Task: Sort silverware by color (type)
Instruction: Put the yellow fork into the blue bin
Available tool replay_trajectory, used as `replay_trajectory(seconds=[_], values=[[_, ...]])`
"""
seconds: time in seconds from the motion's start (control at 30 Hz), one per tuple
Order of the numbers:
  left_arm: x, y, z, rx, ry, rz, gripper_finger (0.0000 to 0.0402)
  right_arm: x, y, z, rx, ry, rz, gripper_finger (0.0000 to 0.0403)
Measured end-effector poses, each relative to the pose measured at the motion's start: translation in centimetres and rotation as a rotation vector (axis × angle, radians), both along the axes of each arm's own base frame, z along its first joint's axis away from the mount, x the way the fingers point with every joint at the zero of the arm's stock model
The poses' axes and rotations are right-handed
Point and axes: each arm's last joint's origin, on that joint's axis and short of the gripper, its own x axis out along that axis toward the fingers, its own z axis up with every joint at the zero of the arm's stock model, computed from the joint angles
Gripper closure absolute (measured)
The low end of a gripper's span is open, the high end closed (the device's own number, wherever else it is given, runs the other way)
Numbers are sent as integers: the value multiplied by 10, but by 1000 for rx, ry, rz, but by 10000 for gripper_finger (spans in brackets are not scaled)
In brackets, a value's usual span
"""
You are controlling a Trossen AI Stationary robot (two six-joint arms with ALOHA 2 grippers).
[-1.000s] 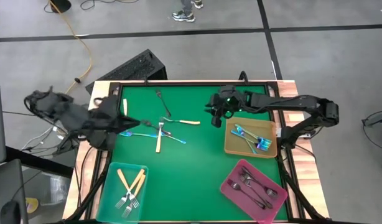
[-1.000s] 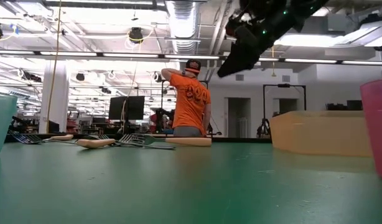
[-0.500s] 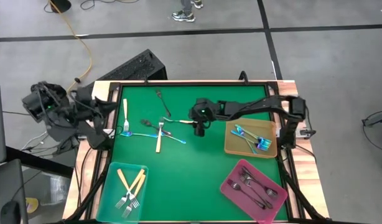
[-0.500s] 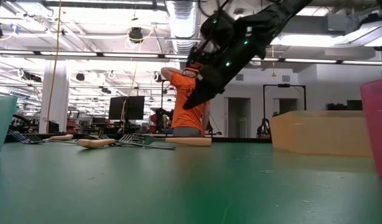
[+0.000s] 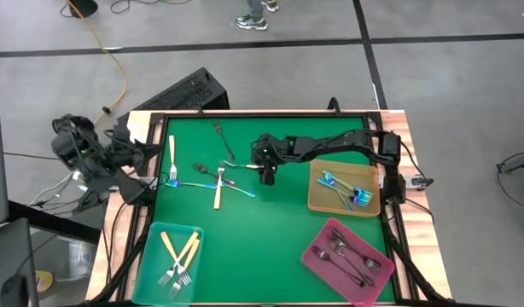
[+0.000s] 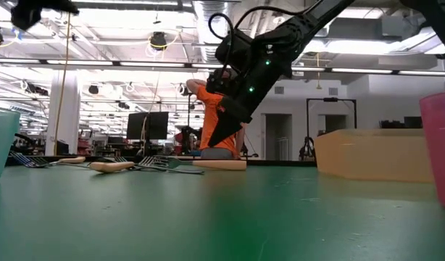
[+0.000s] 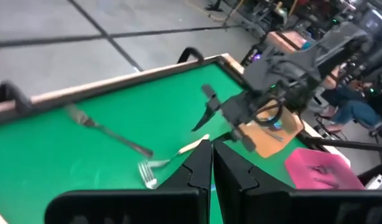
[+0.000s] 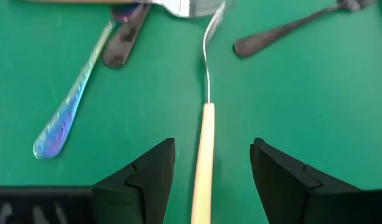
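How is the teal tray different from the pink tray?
The teal tray sits at the table's near left corner; the pink tray sits at the near right. The teal tray holds cream-handled forks, while the pink tray holds dark grey forks. The teal tray lies nearly square to the table's edge; the pink tray is turned at more of an angle. Both are shallow trays holding one kind of fork.

**Fork and tray count**

I count three trays: teal (image 5: 151,256), tan (image 5: 317,201), pink (image 5: 317,258). On the mat (image 5: 270,222) lie seven loose forks (image 5: 218,181). Two arms, so two grippers.
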Motion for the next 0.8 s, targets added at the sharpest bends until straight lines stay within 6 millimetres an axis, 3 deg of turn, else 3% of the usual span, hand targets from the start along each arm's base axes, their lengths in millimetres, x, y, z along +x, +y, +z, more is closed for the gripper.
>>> replay_trajectory(seconds=[0.37,0.57,0.7,0.8], values=[[-5,5,-71,-101,-25,97,401,-4,-15,-3,18,1,-18,173],[-4,4,-88,-88,-10,108,401,4,-15,-19,37,-16,7,173],[-3,3,-93,-91,-8,118,401,7,-14,-43,63,25,-4,173],[-3,3,-95,-92,-8,122,401,8,-16,-47,59,26,-12,181]])
